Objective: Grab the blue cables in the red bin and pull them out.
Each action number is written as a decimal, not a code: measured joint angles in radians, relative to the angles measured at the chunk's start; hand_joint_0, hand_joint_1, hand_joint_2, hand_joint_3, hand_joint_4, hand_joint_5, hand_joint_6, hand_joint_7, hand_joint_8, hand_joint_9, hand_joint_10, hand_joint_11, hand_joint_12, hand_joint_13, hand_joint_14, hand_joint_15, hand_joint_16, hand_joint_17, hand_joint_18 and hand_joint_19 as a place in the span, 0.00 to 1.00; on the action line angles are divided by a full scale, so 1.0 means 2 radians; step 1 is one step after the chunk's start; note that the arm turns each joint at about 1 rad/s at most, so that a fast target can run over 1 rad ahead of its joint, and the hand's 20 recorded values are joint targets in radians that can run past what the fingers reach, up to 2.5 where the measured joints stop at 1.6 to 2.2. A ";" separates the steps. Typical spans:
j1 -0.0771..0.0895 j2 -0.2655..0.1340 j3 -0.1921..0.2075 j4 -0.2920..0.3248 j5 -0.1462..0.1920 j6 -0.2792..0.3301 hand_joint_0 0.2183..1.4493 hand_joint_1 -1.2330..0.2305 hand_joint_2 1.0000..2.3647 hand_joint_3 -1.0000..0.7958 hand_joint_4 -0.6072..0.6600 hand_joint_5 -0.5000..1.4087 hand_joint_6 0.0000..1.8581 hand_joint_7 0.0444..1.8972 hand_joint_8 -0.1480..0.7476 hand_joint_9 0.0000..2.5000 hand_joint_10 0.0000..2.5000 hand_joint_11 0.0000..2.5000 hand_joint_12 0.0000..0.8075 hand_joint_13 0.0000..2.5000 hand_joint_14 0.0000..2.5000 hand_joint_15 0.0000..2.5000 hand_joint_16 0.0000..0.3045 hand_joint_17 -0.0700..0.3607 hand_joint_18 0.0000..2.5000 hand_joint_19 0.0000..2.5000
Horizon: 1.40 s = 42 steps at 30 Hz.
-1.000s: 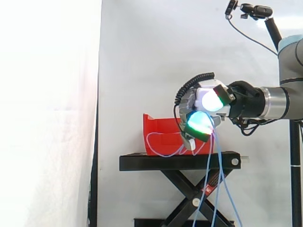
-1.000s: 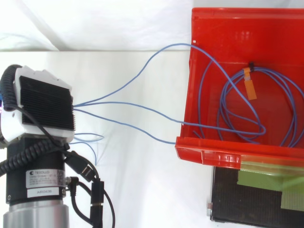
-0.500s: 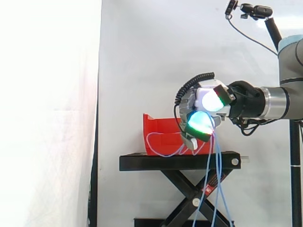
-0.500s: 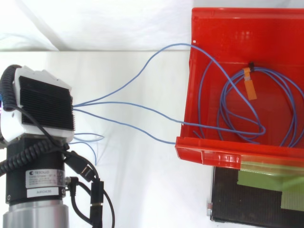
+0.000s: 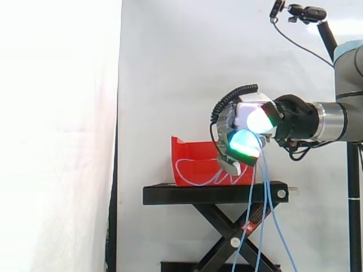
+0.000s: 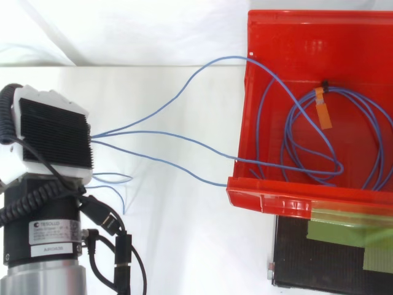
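Observation:
The red bin (image 6: 307, 200) stands on the right, on a black stand (image 5: 215, 194). A coil of blue cables (image 6: 228, 58) lies in it, tied with an orange tag (image 6: 323, 112). Three strands run over the bin's left wall to my hand (image 6: 52, 132), which hangs well left of the bin. In the side view my hand (image 5: 244, 133) is level with the bin's top, just right of it, its glowing pads curled shut on the strands. More blue cable (image 5: 248, 212) hangs from it toward the floor.
The black scissor stand carries green tape (image 6: 344, 236) on its top beside the bin. A white curtain hangs behind. A small camera on a pole (image 5: 309, 12) sits at the upper right.
My hand has drawn a little away from the bin with the strands in it. The hanging cable ends have swung slightly. The coil in the bin looks unchanged.

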 measured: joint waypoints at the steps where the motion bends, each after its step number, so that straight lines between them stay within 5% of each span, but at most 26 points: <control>1: 0.000 0.001 0.000 0.000 -0.001 0.000 0.38 0.15 0.00 0.00 0.77 0.80 0.25 0.31 0.57 0.51 0.00 0.66 0.52 0.39 1.00 0.24 0.19 0.46 0.45 0.34; 16: 0.002 0.001 0.000 0.000 -0.001 0.000 0.49 0.11 0.00 0.00 0.73 0.78 0.32 0.28 0.53 0.50 0.00 0.67 0.47 0.37 1.00 0.26 0.15 0.40 0.44 0.46; 42: 0.002 0.003 0.000 0.000 -0.001 0.000 0.60 0.09 0.01 0.15 0.59 0.70 0.62 0.17 0.51 0.50 0.00 0.68 0.44 0.38 1.00 0.27 0.14 0.39 0.45 0.48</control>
